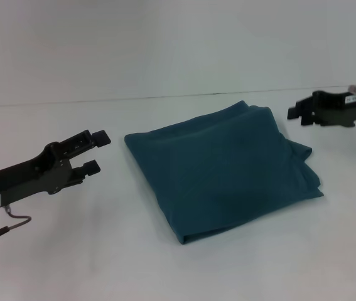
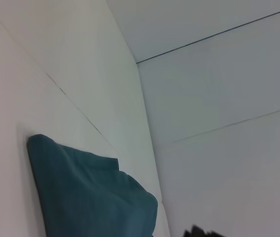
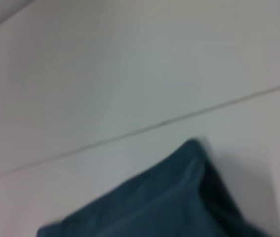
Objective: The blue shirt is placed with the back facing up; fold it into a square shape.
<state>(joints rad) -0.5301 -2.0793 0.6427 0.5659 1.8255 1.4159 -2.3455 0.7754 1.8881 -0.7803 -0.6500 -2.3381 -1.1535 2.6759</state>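
The blue shirt (image 1: 218,168) lies folded into a rough square in the middle of the white table, its layered edges showing along the right side. A corner of the blue shirt (image 2: 85,197) fills the low part of the left wrist view, and the blue shirt (image 3: 169,207) also shows in the right wrist view. My left gripper (image 1: 95,152) hovers to the shirt's left, open, holding nothing, a short gap away from the cloth. My right gripper (image 1: 294,115) hangs beyond the shirt's far right corner, clear of the fabric.
The white table (image 1: 71,257) spreads around the shirt on all sides. Its far edge meets a pale wall (image 1: 165,44) behind. A cable loop (image 1: 5,227) trails under my left arm.
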